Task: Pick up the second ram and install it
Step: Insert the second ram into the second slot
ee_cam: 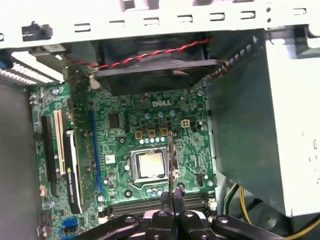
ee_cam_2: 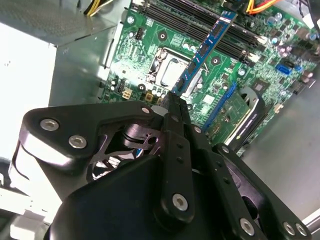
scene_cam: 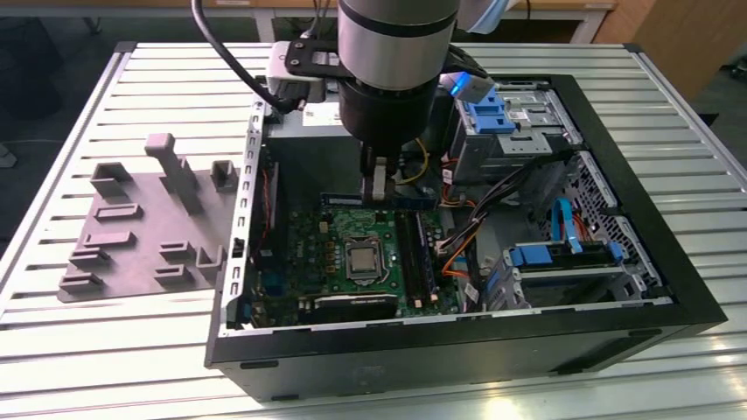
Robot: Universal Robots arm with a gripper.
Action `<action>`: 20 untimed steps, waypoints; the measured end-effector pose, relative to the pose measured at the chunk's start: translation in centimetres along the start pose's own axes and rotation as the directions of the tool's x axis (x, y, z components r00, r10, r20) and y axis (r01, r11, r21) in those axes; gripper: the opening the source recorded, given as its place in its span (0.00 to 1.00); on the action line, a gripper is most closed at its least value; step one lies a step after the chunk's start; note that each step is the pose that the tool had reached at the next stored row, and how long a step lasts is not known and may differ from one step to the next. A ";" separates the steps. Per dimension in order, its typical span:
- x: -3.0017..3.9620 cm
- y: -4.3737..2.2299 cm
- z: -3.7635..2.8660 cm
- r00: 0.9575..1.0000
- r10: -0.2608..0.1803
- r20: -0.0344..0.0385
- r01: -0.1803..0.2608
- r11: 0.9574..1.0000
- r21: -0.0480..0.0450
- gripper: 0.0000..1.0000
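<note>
Closed on the long, thin dark memory stick, the black pincer is held above the green motherboard, inside the open black computer case, near its far end.

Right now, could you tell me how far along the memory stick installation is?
Done: the memory stick is picked up, clamped in the claw. In hand: it hangs over the green board inside the open computer case, with clear air beneath it. Left: it is not yet seated in the long black slots.
</note>
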State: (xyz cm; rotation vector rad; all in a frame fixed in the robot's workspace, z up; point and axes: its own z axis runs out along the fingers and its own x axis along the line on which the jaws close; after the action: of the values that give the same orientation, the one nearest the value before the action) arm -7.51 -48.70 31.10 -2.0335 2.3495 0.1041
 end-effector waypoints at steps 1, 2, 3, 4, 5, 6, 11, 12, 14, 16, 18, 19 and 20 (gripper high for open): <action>0.00 0.00 0.00 1.000 0.014 0.000 -0.014 1.000 0.001 0.11; 0.00 0.00 0.00 1.000 0.029 0.001 -0.029 1.000 0.002 0.11; 0.00 0.00 0.01 0.999 0.043 0.001 -0.043 0.999 0.003 0.11; 0.00 0.00 0.01 0.998 0.058 0.002 -0.058 0.998 0.004 0.11; 0.00 0.00 0.01 0.997 0.073 0.002 -0.073 0.997 0.005 0.11; 0.00 0.00 0.02 0.996 0.089 0.003 -0.089 0.996 0.006 0.11; 0.00 0.00 0.04 0.986 0.168 0.006 -0.168 0.986 0.011 0.11; 0.00 0.00 0.04 0.983 0.183 0.006 -0.183 0.983 0.012 0.11; 0.00 0.00 0.05 0.976 0.216 0.008 -0.216 0.976 0.014 0.11; 0.01 0.00 0.05 0.969 0.246 0.009 -0.246 0.969 0.016 0.11; 0.00 0.00 0.06 0.961 0.276 0.011 -0.276 0.961 0.018 0.11; 0.00 0.00 0.07 0.957 0.290 0.011 -0.290 0.957 0.019 0.11; 0.00 0.00 0.08 0.952 0.306 0.012 -0.306 0.952 0.020 0.11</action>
State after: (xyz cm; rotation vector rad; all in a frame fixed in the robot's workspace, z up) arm -7.51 -48.70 31.02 -1.6385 2.6288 0.0947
